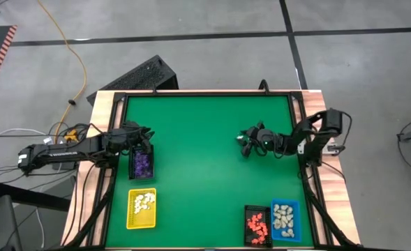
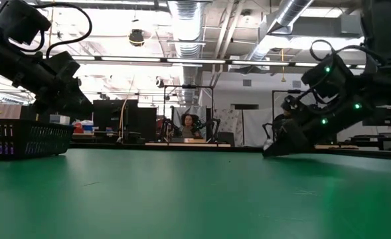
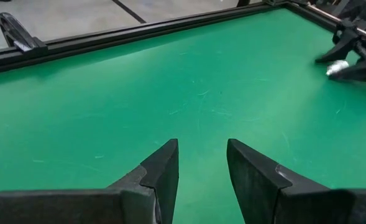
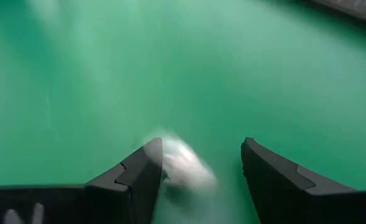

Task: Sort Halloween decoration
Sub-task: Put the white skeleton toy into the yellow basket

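Right gripper (image 1: 245, 144) low over the green table (image 1: 205, 153), right of centre in the high view, tips angled down at the mat. Fingers set wide apart in the right wrist view, with one pale, blurred figurine (image 4: 181, 163) lying between them, close against one finger (image 4: 139, 177); contact cannot be confirmed. Same piece visible as a small white speck (image 3: 337, 68) at the upper right of the left wrist view, right at those tips.

Left gripper (image 1: 137, 137) parked at the left of the high view, just above the black tray of purple pieces (image 1: 142, 163); fingers apart by a moderate gap, nothing between them.

Already sorted, by appearance: white pieces in the yellow tray (image 1: 141, 208) at lower left; orange-red pieces in the black tray (image 1: 257, 225) and cream-beige pieces in the blue tray (image 1: 285, 219) at lower right. No other loose pieces visible on the mat.

Step in hand, as judged: grasp of the last loose piece. For a clean grasp:
- centre the piece between the fingers before closing; off-centre now, so likely to be pushed or flicked sideways
- keep tips down at the mat; piece far smaller than the fingers
- close slowly, confirm hold before lifting
- colour uncertain under blur; check white versus cream before choosing the yellow or the blue tray.
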Action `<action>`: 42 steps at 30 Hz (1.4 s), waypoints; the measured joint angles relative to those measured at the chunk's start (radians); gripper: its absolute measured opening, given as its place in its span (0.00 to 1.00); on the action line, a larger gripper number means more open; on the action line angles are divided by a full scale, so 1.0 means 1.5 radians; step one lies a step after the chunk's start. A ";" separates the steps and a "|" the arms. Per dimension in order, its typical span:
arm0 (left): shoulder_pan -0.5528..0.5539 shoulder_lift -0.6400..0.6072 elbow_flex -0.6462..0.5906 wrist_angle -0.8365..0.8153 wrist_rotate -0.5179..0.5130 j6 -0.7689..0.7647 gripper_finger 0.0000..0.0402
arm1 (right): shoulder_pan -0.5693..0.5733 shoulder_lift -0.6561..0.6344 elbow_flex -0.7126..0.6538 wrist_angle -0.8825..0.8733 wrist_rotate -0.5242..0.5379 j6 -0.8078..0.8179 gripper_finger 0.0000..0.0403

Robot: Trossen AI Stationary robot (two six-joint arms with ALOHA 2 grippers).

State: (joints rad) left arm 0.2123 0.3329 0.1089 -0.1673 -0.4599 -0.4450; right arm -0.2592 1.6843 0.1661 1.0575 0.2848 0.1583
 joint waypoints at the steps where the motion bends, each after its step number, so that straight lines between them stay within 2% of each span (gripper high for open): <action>1: 0.000 0.000 0.000 0.000 0.000 0.001 0.31 | 0.000 0.013 0.000 -0.001 -0.002 0.005 0.58; 7: 0.000 0.000 0.000 0.000 0.000 0.005 0.31 | 0.003 0.079 0.001 0.017 -0.001 0.037 0.57; 17: 0.000 0.000 0.000 0.000 0.000 0.005 0.31 | 0.000 0.106 0.021 0.035 0.005 0.047 0.42; 26: 0.000 0.000 0.000 -0.004 0.000 0.004 0.31 | 0.020 0.107 0.028 0.045 0.007 0.071 0.40; 30: 0.000 0.000 0.000 -0.006 0.000 0.009 0.31 | 0.027 0.108 0.027 0.074 0.009 0.038 0.39; 42: 0.000 0.000 0.000 -0.006 0.000 0.010 0.31 | -0.012 0.107 0.056 0.058 -0.002 -0.005 0.38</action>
State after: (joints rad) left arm 0.2119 0.3332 0.1089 -0.1757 -0.4595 -0.4305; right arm -0.2772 1.8455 0.2500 1.1442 0.2824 0.1513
